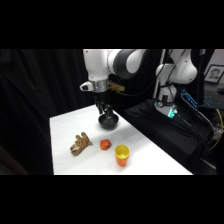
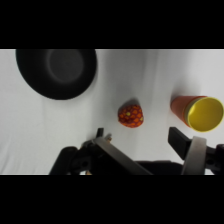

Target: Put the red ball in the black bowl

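Red ball red-orange w/ yellow dots; black bowl glossy blk; cup yellow-orange.

I see a white table surrounded by black curtain on the left and behind — a dark, unlit backdrop. Past the table's right edge, black cloth-draped equipment with cables and a teal light.

On the white table, the arm reaches down from above so that its gripper hangs high over the table near the red ball, with the black bowl near the table's far edge. Nearer the camera, the red ball lies between a tan lumpy object and a yellow cup, close beside the cup and well apart from the bowl.
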### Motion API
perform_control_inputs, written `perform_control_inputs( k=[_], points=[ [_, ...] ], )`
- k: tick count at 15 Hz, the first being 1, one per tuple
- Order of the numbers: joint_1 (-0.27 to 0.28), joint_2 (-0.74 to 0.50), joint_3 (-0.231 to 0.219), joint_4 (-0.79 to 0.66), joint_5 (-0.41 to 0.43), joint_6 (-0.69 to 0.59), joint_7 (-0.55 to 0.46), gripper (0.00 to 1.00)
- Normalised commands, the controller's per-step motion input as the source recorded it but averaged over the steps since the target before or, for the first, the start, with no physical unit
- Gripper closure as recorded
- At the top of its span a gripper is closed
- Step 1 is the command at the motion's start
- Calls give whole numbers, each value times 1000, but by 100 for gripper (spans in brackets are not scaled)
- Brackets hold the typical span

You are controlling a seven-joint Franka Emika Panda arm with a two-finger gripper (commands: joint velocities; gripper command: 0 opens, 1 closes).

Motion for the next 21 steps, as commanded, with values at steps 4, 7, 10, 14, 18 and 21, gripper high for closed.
perform_control_inputs(
  k=[4, 7, 10, 14, 18, 21],
  points=[
    [-24, 41, 24, 43, 13, 63, 14, 0],
    [-29, 108, 28, 93, 42, 165, 4, 0],
    [-39, 189, 39, 127, 90, 241, -27, 0],
    [-38, 251, 48, 184, 75, 209, 0, 0],
    [-39, 256, 72, 208, 100, 155, 1, 0],
    [-37, 240, 75, 179, 101, 144, 13, 0]
  ],
)
